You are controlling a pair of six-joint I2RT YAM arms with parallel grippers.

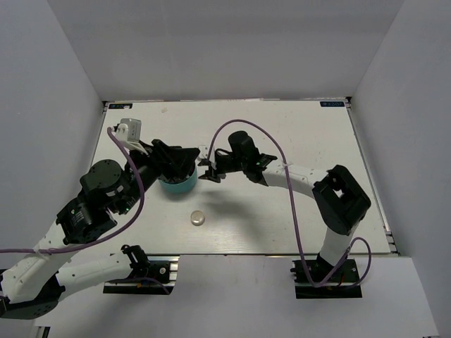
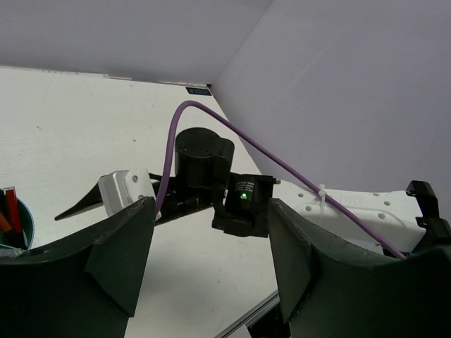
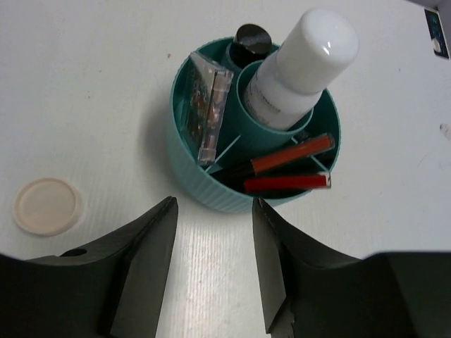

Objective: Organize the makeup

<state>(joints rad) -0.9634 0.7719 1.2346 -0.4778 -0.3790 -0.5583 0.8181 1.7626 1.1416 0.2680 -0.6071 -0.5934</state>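
Lying outside tub [image 3: 184, 176]: cream compact [image 3: 47, 205]; palette [image 3: 208, 105] probably inside.

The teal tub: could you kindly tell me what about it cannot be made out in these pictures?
- Top view: the left gripper covers most of the teal tub; its contents are hidden.
- Left wrist view: the frame's left edge cuts the tub off; only red sticks show.
- Right wrist view: the body of the black-capped item is hidden by the white bottle and tub wall.

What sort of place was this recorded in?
Probably a lab robot cell, not a home: a white table boxed in by plain walls, with the left arm and right arm bolted at its near edge.
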